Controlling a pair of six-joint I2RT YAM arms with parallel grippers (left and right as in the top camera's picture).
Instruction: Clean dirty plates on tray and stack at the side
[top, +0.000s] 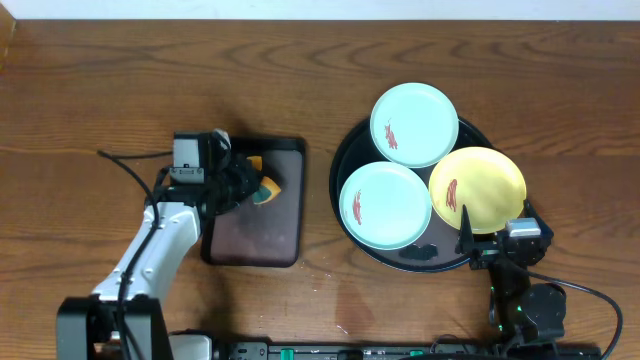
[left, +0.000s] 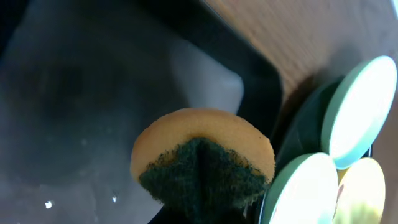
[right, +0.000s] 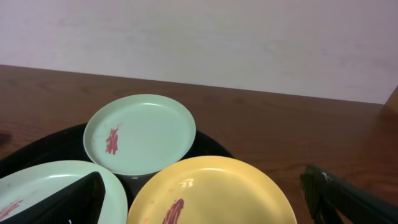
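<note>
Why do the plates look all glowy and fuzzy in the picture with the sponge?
Left wrist view: glare washes the plates nearly white and they are out of focus; the sponge up close is sharper. Right wrist view: plates crisp, red smears clear, only the right gripper at the bottom edge blurs. Overhead view: even, soft light.

- Overhead: set high above the wooden table (top: 100, 80), facing straight down; takes in the whole top, with the round black tray (top: 350, 152) right of centre and the smaller rectangular tray (top: 260, 230) left of it
- Left wrist: very near, tilted, looking down onto the rectangular tray; the sponge (left: 202, 162) fills the lower middle, fairly sharp
- Right wrist: low, just beside the round tray's rim, facing nearly level across it toward a pale wall (right: 199, 31)
- Shared: all three views catch the three plates (top: 414, 124); overhead and left wrist share the sponge and rectangular tray
</note>
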